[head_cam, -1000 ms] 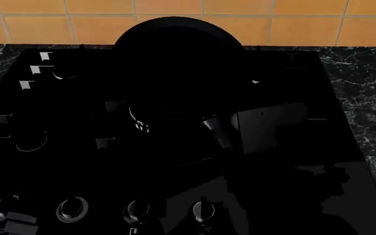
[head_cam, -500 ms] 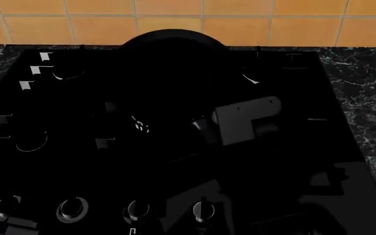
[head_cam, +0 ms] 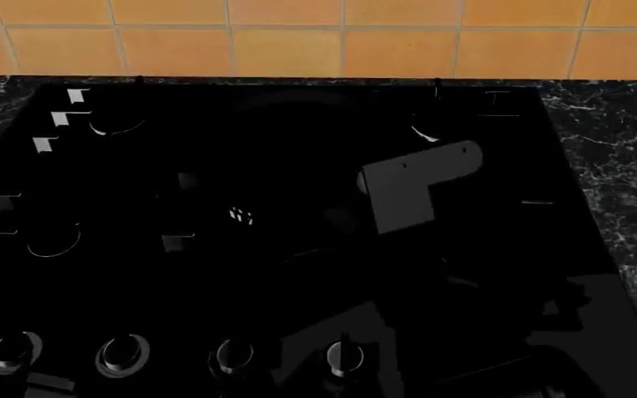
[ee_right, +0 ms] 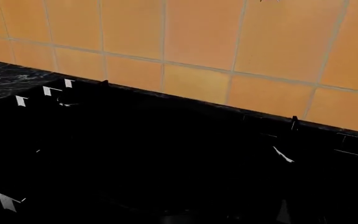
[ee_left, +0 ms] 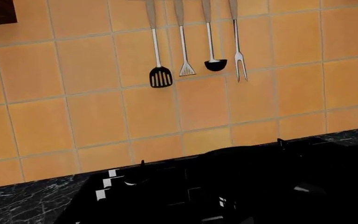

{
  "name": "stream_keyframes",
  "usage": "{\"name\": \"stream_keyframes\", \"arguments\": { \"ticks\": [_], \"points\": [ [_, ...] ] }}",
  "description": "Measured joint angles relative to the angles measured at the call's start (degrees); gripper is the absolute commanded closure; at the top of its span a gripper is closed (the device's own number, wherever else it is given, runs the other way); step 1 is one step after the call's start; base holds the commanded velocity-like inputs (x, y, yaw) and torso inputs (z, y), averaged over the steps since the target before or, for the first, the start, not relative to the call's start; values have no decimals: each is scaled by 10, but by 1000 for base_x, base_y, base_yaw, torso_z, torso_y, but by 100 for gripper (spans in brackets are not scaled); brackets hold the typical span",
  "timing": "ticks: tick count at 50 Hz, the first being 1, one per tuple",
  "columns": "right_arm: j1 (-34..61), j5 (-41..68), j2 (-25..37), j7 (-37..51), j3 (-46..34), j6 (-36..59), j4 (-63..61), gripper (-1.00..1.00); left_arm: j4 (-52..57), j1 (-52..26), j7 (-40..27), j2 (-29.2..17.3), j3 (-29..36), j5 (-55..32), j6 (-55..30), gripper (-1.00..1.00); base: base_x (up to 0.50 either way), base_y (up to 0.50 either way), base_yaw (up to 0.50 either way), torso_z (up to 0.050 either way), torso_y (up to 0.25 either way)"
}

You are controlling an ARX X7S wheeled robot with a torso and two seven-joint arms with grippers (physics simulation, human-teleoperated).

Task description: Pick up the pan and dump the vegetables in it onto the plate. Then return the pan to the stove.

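The black pan (head_cam: 296, 149) lies low over the back middle of the stove (head_cam: 97, 274), nearly lost against the black cooktop. Its short handle (head_cam: 341, 219) points toward my right gripper (head_cam: 365, 217), whose grey body (head_cam: 418, 186) sits just right of it, shut on the handle. From the left wrist view the pan's rim (ee_left: 241, 151) is a dark hump before the tiles. My left gripper's jaws are lost in blackness. The vegetables and the plate are out of view.
A row of silver-rimmed knobs (head_cam: 123, 354) runs along the stove's front. Dark marble counter (head_cam: 617, 166) flanks the cooktop. Orange wall tiles (head_cam: 296, 41) rise right behind it. Several metal utensils (ee_left: 195, 46) hang on the wall.
The pan has tipped down from a raised, tilted pose to lie flat over the grates. My right gripper moved up and away from me with the handle.
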Motion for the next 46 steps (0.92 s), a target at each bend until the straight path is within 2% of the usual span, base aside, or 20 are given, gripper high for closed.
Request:
{"name": "stream_keyframes", "arguments": {
  "ticks": [12, 25, 46],
  "points": [
    [-78, 29, 59, 73, 32, 91, -250, -100, -12, -13, 5, 2, 11, -2, 0, -100, 0, 0, 0, 0, 0],
    [-185, 67, 110, 136, 78, 160, -457, -100, -24, -30, 10, 4, 24, -1, 1, -100, 0, 0, 0, 0, 0],
    [-320, 115, 163, 184, 176, 177, -641, -100, -30, -46, 13, 6, 44, 2, 2, -100, 0, 0, 0, 0, 0]
  ]
}}
